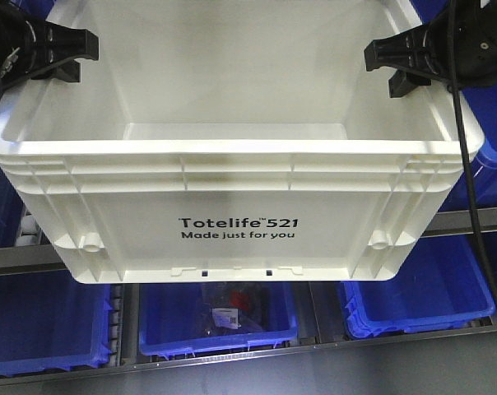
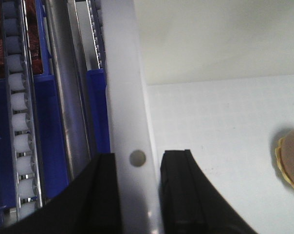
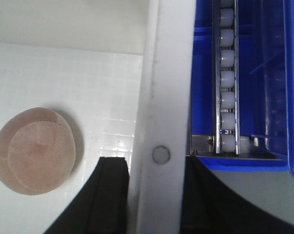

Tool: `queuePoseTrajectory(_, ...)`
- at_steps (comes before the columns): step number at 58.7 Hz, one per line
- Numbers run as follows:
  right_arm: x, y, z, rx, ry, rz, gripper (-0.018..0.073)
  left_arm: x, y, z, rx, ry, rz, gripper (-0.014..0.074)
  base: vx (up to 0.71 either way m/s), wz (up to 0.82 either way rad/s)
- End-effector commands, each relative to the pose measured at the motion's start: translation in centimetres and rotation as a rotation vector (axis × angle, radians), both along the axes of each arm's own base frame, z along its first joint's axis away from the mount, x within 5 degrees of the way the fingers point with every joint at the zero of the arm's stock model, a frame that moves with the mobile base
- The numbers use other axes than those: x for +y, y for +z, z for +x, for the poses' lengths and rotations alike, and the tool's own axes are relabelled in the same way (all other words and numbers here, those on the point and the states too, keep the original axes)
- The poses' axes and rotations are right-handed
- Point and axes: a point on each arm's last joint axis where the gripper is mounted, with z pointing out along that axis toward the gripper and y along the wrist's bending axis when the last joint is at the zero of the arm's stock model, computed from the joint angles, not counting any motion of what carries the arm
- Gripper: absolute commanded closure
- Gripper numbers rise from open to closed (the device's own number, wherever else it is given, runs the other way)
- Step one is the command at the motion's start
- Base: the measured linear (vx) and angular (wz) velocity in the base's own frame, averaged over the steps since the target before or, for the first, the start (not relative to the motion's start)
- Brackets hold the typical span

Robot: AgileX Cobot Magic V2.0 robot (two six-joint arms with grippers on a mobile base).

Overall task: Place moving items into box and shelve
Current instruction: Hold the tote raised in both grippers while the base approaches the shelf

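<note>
Both items were in. The pinkish-tan ball [image 3: 34, 151] sat on the floor of the box [image 1: 240, 189] near its right wall. The brown-tan round item with a frilly yellow edge [image 2: 290, 163] only showed partly at the edge of the left wrist view, also on the box floor.

The box itself looked to be hanging in the air in front of the shelf, above a row of blue bins [image 1: 215, 321]. The left gripper [image 1: 76, 58] and right gripper [image 1: 384, 70] each straddled a side rim, one finger inside and one outside. From the wrist views I'd say both sets of jaws were clenched on the rim.

So my read was that loading was done and shelving was the step in hand. Next it needed both arms moving together to keep the box level, then sliding it onto the roller rails [image 3: 227, 78] without snagging the bins.
</note>
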Motion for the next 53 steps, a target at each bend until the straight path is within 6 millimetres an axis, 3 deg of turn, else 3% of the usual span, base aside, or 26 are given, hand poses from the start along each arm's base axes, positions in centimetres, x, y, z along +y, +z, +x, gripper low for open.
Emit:
queuePoseTrajectory(1, -0.94, 3.46, -0.77, -0.190, 0.000, -0.004, 0.0564, 0.62, 3.39, -0.59, -0.210, -0.003, -0.006, 0.0594, 0.07, 0.02)
queuePoseTrajectory(53, -0.94, 3.46, -0.77, -0.189, 0.000, -0.004, 0.0564, 0.62, 3.39, -0.59, -0.210, -0.003, -0.006, 0.0594, 0.01, 0.01)
